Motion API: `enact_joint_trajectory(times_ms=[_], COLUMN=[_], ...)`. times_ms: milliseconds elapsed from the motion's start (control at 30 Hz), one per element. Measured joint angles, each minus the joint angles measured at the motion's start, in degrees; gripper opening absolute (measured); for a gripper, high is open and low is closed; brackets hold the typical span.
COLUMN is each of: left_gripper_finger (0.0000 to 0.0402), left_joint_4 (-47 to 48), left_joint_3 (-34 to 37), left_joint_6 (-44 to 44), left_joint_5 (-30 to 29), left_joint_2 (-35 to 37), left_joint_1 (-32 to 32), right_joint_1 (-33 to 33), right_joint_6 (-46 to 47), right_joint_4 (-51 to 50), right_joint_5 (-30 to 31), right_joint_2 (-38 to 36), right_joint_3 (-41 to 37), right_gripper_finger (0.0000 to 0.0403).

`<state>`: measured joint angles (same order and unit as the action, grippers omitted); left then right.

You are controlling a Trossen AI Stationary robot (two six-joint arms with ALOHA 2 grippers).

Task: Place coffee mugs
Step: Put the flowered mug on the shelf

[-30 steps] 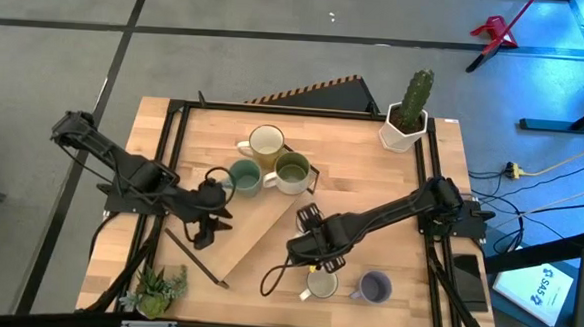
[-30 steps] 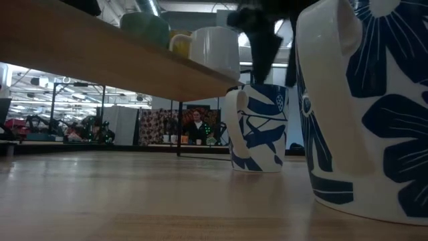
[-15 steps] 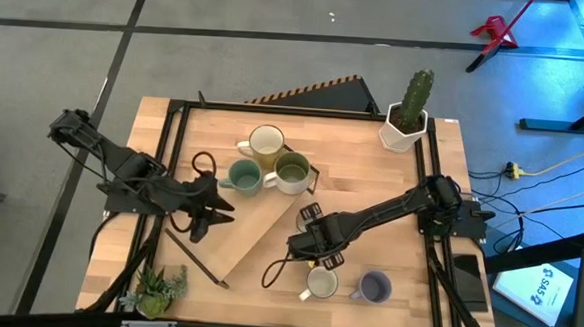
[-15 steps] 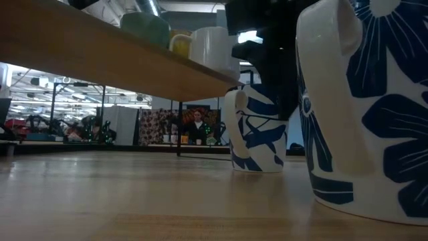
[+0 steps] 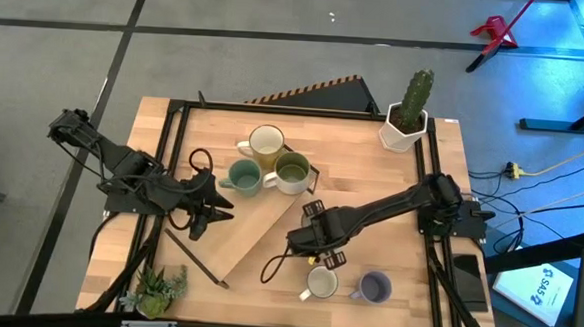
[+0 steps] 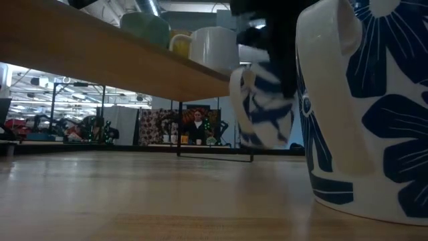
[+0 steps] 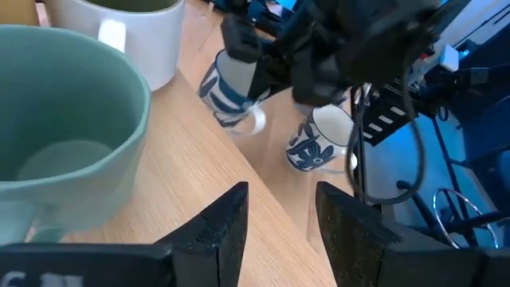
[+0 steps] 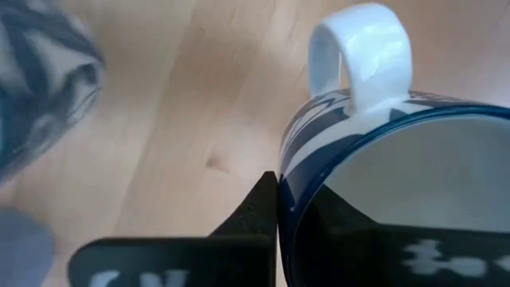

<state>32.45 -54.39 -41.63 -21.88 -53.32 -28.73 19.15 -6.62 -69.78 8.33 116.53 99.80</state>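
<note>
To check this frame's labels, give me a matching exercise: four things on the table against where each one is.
Things:
1. blue-patterned mug in the right hand
2. lavender mug
3. teal mug
4. cactus pot

Places:
A. on the raised wooden board, beside the olive-lined mug
B. held off the table
C. alone at a table corner
D. on the table, next to a white mug

Pairs: 1-B, 2-D, 3-A, 4-C
</note>
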Motion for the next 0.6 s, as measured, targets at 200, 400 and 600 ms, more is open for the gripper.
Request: enact_joint_trajectory(times_ms=[200, 400, 600], left_gripper_finger=[0.0142, 0.0142, 0.0142], left_joint_4=[0.0, 0.0, 0.0], left_joint_3=[0.0, 0.0, 0.0], left_joint_6=[0.0, 0.0, 1.3], left_joint_5=[0.3, 0.1, -1.4], left_joint_2=[1.8, 4.4, 6.3], left_joint_1=[0.0, 0.0, 0.0], right_joint_1=[0.0, -0.1, -0.1], right_joint_6=[-2.9, -5.6, -12.2], right_joint_4=[-7.3, -13.0, -11.1], right_joint_5=[-0.5, -2.2, -0.7], right_joint_2=[0.0, -0.1, -0.2], right_joint_3=[11.4, 25.4, 34.5], right_gripper_finger=[0.0005, 0.0004, 0.0003])
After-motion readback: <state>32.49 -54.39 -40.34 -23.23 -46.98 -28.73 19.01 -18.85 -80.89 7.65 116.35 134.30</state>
